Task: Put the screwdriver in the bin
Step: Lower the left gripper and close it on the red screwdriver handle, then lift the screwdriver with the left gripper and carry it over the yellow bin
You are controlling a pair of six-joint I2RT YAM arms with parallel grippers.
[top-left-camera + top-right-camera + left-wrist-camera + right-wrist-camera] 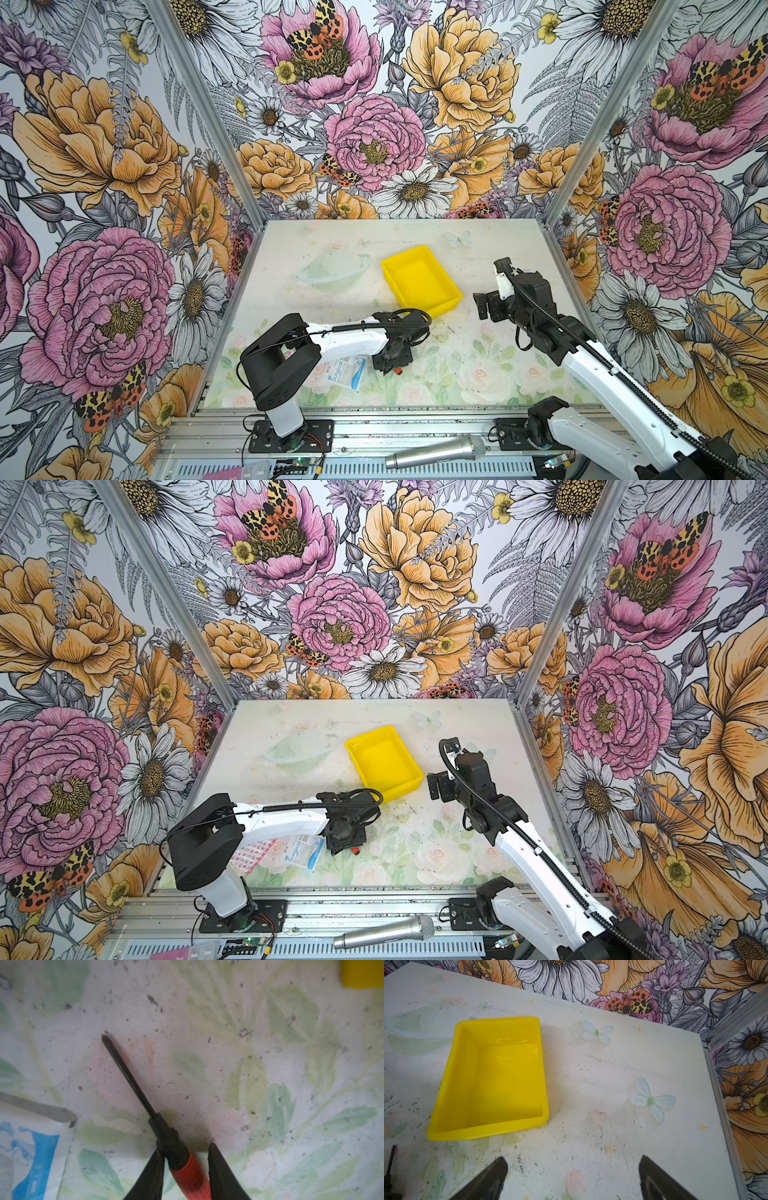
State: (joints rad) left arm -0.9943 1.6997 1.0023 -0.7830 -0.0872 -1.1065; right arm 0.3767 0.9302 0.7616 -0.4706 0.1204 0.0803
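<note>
The screwdriver (128, 1076) lies on the floral table mat, black shaft pointing away from the jaws. My left gripper (185, 1148) is shut on its handle: one finger presses the black collar, the other the red-orange grip. In both top views only the handle's red end (398, 371) (355, 851) peeks out under the left gripper (390, 365). The yellow bin (419, 278) (384, 758) (492, 1076) stands empty just behind the left arm; a corner of the bin (362, 973) shows in the left wrist view. My right gripper (573, 1159) (482, 305) hangs open to the right of the bin, holding nothing.
A blue-and-white surgical packet (347, 370) (31, 1157) lies on the mat beside the left gripper, partly under the left arm. A silver microphone (436, 451) rests on the front metal rail. Floral walls close in the table on three sides.
</note>
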